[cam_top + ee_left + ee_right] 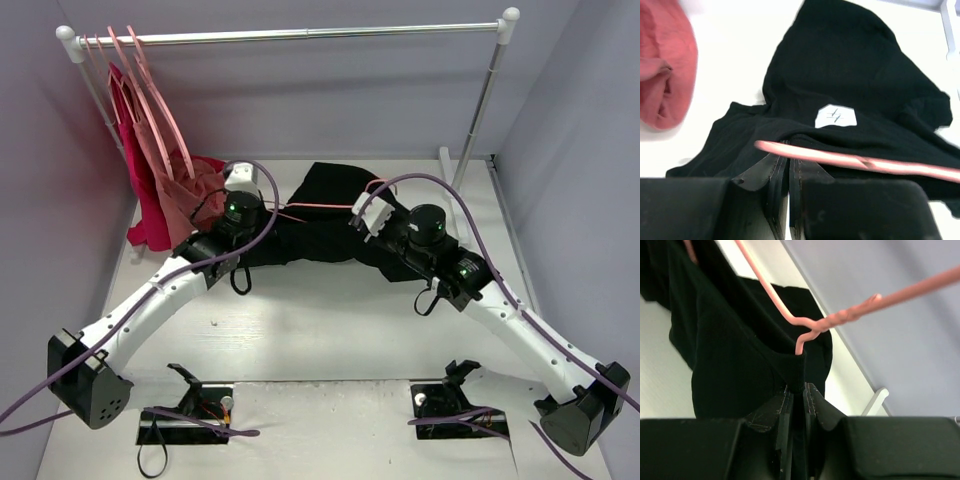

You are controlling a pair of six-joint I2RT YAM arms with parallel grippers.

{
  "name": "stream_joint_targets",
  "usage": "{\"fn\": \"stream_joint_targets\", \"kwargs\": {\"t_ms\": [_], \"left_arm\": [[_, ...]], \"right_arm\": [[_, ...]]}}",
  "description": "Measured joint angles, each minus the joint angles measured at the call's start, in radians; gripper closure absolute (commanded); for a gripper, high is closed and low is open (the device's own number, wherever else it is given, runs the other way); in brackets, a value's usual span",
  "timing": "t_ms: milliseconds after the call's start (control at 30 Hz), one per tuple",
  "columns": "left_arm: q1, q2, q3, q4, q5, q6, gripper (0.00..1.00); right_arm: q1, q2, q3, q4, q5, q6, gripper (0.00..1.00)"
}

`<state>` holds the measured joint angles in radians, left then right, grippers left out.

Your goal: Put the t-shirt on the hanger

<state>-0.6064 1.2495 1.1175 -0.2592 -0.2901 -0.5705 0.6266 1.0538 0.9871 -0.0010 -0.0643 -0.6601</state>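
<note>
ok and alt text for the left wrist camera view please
The left gripper, its black fingers shut, sits at one end of a thin pale-pink hanger lying across a crumpled black fabric t-shirt with a white neck label. A pinkish-red garment lies at upper left on the white table.

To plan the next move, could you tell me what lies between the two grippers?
The t-shirt, with the hanger lying across it, as the top view shows.
</note>
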Motion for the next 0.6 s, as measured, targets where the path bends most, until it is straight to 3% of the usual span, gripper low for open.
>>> {"fn": "stream_joint_targets", "kwargs": {"t_ms": [200,600], "left_arm": [[0.092,0.028,0.089,-0.063,0.092,0.01,1.0],[0.164,0.061,0.156,-0.13,0.206,0.039,1.0]], "right_arm": [[0.032,0.0,0.0,-0.018,0.05,-0.021,1.0],[0.05,0.0,0.0,-0.029,0.129,-0.051,1.0]]}}
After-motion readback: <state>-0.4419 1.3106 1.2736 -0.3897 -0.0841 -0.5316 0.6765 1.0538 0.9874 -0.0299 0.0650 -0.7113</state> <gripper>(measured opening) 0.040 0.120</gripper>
